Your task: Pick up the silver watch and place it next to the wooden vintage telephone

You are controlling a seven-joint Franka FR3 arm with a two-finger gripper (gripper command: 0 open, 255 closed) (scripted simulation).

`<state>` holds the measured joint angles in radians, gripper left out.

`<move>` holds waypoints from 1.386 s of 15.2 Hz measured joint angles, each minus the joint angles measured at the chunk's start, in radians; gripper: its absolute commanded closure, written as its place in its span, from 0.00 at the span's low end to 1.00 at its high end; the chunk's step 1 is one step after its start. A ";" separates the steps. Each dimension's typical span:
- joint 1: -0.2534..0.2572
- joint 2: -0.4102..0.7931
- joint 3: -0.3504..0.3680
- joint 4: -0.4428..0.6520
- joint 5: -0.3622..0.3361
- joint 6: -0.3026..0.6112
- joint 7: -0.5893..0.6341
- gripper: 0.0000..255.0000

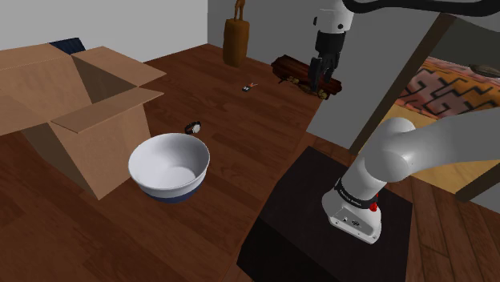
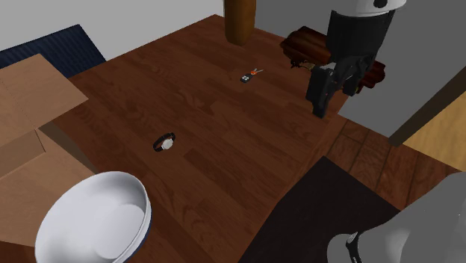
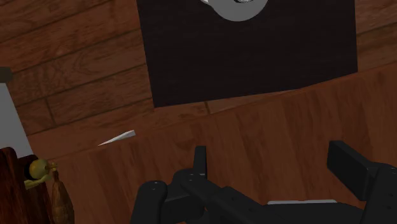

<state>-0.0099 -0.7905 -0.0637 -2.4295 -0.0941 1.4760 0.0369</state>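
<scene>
Black pincer (image 1: 314, 80) released, empty, at far desk (image 2: 224, 127) edge by dark wooden telephone (image 1: 300, 72); dark-strapped silver watch (image 2: 165, 142) well apart, nearer, near round white bowl (image 1: 160, 186).

Watch (image 2: 165, 142): one, with a pale face on a dark strap.
Wooden telephone (image 1: 300, 72): one.
Bowl (image 1: 164, 156): one, white with a dark blue foot.
Cardboard box (image 1: 104, 152): one, with its flaps open.
Key fob (image 2: 246, 76): one, small and dark, with a reddish bit attached.
Tall wooden piece (image 1: 235, 36): one; I cannot tell what it is.
Patterned rug (image 1: 449, 88): one.
Dark blue flat thing (image 2: 45, 48): one.
Pale sliver (image 3: 118, 137): one, lying on the wood.
Arm (image 1: 401, 152): one, white with dark joints.
Stand (image 1: 296, 216): one black box.
End effector (image 3: 273, 162): one.
Fingers (image 3: 348, 167): two, both black.
</scene>
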 measured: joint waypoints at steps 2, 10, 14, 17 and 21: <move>0.003 0.016 0.000 0.001 0.005 0.014 0.001 0.00; 0.055 0.250 0.014 0.041 0.087 0.214 0.013 0.00; 0.081 0.393 0.021 0.102 0.130 0.303 0.008 0.00; 0.098 0.501 0.026 0.160 0.162 0.357 0.000 0.00; 0.121 0.646 0.038 0.248 0.206 0.419 -0.011 0.00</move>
<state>0.1113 -0.1446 -0.0257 -2.1812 0.1118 1.8954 0.0261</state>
